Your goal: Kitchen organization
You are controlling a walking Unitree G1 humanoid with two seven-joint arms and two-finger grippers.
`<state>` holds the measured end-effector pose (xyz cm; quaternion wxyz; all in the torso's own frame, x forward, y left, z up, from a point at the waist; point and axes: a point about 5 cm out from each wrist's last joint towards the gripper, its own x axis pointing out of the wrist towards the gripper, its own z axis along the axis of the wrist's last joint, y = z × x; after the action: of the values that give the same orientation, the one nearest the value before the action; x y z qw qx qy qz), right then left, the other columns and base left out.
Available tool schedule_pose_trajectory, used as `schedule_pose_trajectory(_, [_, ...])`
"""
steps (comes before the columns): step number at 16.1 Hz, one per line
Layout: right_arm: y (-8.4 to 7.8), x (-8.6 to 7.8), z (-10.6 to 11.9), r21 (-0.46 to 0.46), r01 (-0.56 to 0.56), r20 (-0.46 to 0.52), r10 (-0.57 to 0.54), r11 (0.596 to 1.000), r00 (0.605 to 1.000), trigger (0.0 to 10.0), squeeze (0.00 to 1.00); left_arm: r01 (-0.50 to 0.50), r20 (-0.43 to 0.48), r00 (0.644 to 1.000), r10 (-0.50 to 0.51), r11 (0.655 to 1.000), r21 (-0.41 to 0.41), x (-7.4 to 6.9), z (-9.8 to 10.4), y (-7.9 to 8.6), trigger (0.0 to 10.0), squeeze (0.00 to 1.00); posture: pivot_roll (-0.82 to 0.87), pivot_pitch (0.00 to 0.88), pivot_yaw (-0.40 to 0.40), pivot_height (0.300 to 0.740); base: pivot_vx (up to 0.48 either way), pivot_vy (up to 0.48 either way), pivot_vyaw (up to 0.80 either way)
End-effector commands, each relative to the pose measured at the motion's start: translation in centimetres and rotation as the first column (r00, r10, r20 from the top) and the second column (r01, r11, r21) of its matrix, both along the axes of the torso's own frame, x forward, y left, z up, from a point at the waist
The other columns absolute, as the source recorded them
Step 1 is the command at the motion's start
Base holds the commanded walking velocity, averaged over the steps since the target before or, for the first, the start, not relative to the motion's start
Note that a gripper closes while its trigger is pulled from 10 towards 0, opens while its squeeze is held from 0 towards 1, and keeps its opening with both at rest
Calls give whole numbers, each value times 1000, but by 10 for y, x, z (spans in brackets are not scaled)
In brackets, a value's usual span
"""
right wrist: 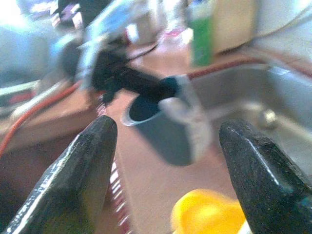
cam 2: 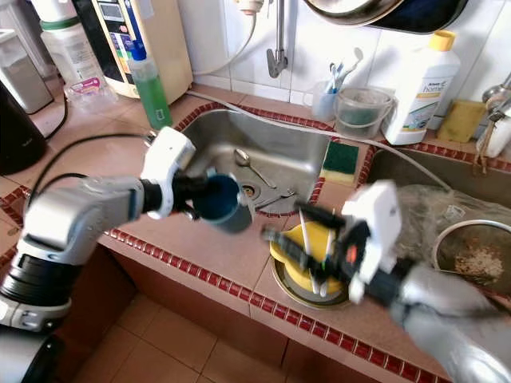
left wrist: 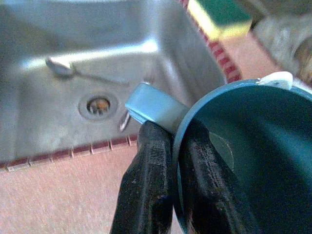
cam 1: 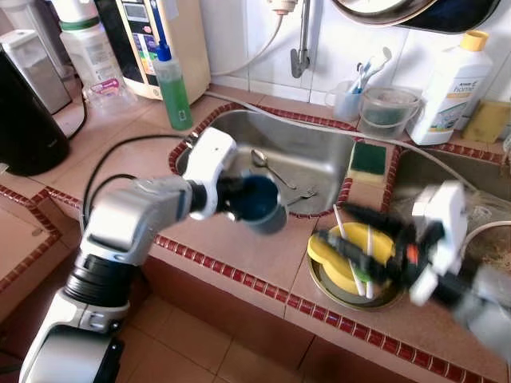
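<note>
Left eye view, left tool [cam 1: 246, 199]: fingers clamped on the rim of a dark blue mug [cam 1: 262, 203], held in the air above the tiled desk [cam 1: 231, 247], just in front of the steel sink [cam 1: 307, 155].
Left eye view, right tool [cam 1: 351, 231]: blurred, fingers spread apart, over a yellow plastic piece [cam 1: 345, 263] lying in a round metal dish [cam 1: 351, 295] near the desk edge.
Left eye view, sink: a spoon [cam 1: 263, 162] and a fork [cam 1: 302, 195] lie on its floor; a green and yellow sponge [cam 1: 368, 162] sits on the divider beside it.
Left eye view, back of desk: green soap bottle [cam 1: 172, 84], clear plastic jug [cam 1: 386, 112], white bottle with yellow cap [cam 1: 451, 88].
Right eye view, far side: a metal strainer [cam 2: 473, 259] with crumbs sits in the second basin.
Left wrist view, fingers [left wrist: 146, 185]: one outside the mug wall and one inside, pinching the rim beside the pale handle [left wrist: 153, 107]; the sink drain [left wrist: 98, 105] lies beyond.
Right wrist view, fingers [right wrist: 83, 175]: wide apart, with the mug and the other arm's tool blurred between them; the yellow piece shows just below.
</note>
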<state>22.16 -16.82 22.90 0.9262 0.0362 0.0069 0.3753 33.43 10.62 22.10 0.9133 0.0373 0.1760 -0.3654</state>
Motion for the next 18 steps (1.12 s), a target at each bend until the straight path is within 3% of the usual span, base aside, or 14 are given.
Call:
schedule_pose_trajectory(1, [-7,6,7,17,55,38,-55,998,998,10000,0,4,75,997,-2,999,-34,1,19,4,3922,0,-250,32,53,740,0,0,0])
schedule_pose_trajectory(2, [-9,11,11,34,78,60,-80,996,995,10000,0,1,95,995,3,999,-39,2,24,5,9490,0,-247,33,49,740,0,0,0])
schedule_pose_trajectory(4, [-11,21,19,61,111,99,-117,992,988,10000,0,-14,133,991,22,998,-56,5,34,9,10000,0,-245,34,46,740,0,0,0])
schedule_pose_trajectory(8, [-5,48,38,118,159,177,-178,980,968,10000,0,-90,222,968,114,989,-114,24,57,12,10000,0,-239,41,41,740,0,0,0])
schedule_pose_trajectory(11, [4,61,34,116,188,173,-206,975,963,10000,0,-106,275,950,149,980,-167,37,61,3,10000,0,-235,54,39,740,0,0,0])
schedule_pose_trajectory(13, [4,73,28,104,282,168,-296,954,940,10000,0,-114,315,931,183,968,-224,50,55,-8,10000,0,-237,78,36,740,0,0,0])
schedule_pose_trajectory(15, [5,76,30,121,333,173,-350,935,921,10000,0,-120,331,916,228,941,-315,58,52,-14,10000,0,-251,99,39,740,0,0,0])
schedule_pose_trajectory(18, [8,66,32,142,342,166,-363,929,917,10000,0,-127,366,898,243,941,-314,66,45,-22,10000,0,-275,143,45,740,0,0,0])
